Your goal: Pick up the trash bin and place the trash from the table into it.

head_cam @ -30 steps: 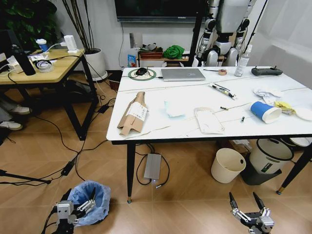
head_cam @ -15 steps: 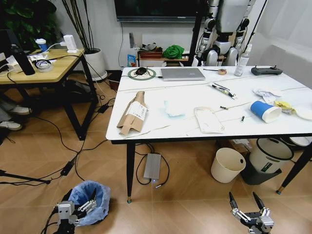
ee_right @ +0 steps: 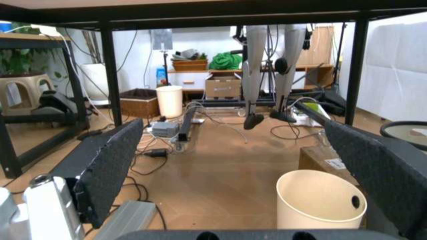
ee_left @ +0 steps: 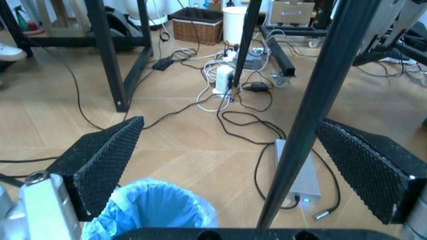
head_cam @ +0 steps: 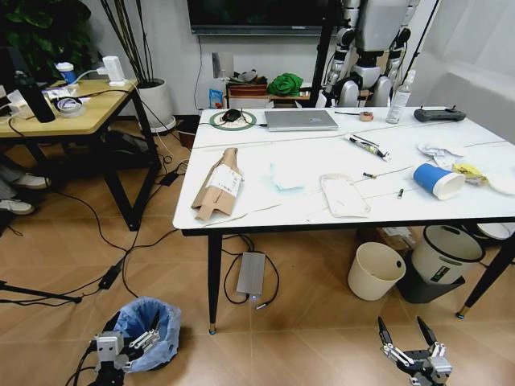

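1. The trash bin [head_cam: 147,331], a small round bin lined with a crinkled light-blue bag, stands on the wooden floor near the front-left leg of the white surface [head_cam: 322,161]. The dark body of the bin is hidden under the bag.
2. The left claw [head_cam: 137,341] is at the near side of the bin with its fingers spread and grasping nothing. Its lower part is cut off by the picture's edge.
3. In the left wrist view the bin's blue rim [ee_left: 150,210] shows low between the two black pads [ee_left: 103,165]. One black leg of the surface [ee_left: 313,110] crosses in front and hides part of the floor.
4. The right claw [head_cam: 409,338] hangs low over the floor in front of the surface, well apart from the bin, fingers released and empty.
5. On the surface lie the trash items: a flattened brown cardboard box [head_cam: 217,185] near the left edge, a white plastic packet [head_cam: 344,197] in the middle and a blue paper cup [head_cam: 438,182] on its side to the right.
6. Farther right, crumpled tissue [head_cam: 438,150] lies beyond the cup, and a white lid [head_cam: 504,184] is cut off at the picture's edge.
7. A cream bucket [head_cam: 376,272] stands on the floor under the surface.
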You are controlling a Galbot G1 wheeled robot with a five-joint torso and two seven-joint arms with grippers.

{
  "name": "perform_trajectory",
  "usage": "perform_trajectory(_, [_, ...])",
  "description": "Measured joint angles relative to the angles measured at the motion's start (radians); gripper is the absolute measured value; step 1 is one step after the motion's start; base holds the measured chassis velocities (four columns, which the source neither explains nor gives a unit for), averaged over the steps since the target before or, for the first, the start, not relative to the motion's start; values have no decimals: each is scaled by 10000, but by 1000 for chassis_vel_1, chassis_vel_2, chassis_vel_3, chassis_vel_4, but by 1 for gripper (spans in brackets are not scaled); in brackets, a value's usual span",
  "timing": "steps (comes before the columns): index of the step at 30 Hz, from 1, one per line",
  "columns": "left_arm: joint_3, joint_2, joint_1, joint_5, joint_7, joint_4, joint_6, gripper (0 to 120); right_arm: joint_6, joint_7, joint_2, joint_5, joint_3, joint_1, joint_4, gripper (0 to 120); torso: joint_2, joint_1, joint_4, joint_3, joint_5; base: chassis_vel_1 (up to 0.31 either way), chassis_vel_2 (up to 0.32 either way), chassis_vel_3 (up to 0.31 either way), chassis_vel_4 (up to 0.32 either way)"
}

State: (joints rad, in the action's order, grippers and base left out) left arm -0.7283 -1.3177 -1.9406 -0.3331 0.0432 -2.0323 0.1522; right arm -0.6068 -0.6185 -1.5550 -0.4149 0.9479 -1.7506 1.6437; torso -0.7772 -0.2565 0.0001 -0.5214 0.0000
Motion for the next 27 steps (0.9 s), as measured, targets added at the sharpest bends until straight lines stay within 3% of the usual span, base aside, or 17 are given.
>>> perform_trajectory(9, [21,-73,1,142,7,-79,-7,100,-57,-9,12,-46,-29,9,-48,100,114,43,0,71,0,0,0,0,0])
perform_trajectory(27, [90,100,108,84,25,72,31,100,-13,-11,-109,57,49,17,-70,100,936,389,-1,544,-1,0,0,0,0])
